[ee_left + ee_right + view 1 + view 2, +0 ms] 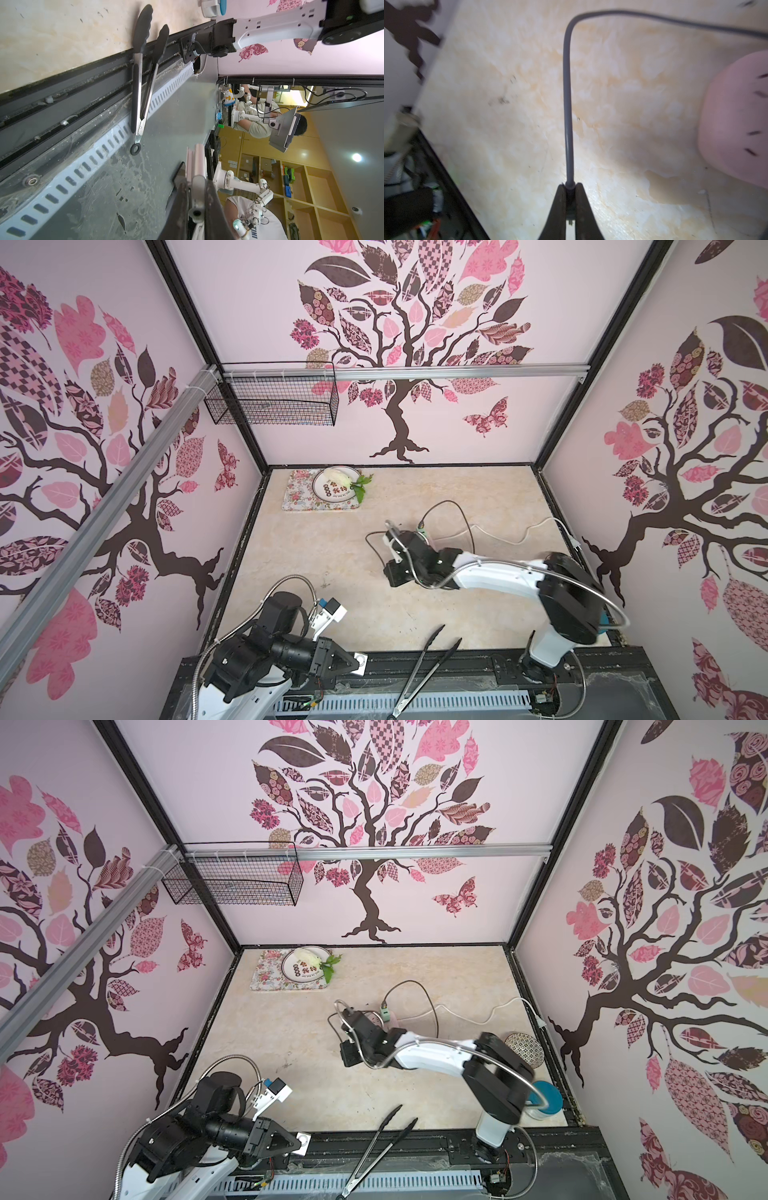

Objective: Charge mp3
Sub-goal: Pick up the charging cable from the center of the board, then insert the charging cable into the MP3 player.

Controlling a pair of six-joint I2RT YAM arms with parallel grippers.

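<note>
One mp3 [360, 661], lower left of centre in both top views, is clamped in the left fingers [178, 209]. The right fingers [557, 209] pinch one grey cable [568, 104] by its plug end. One pair of tongs [135, 93], one pink power strip [733, 124].

I am finding the pink power strip [735, 124] running off the right wrist picture's edge, blurred; the right gripper [570, 187] is hiding the plug of the grey cable [568, 104].
</note>
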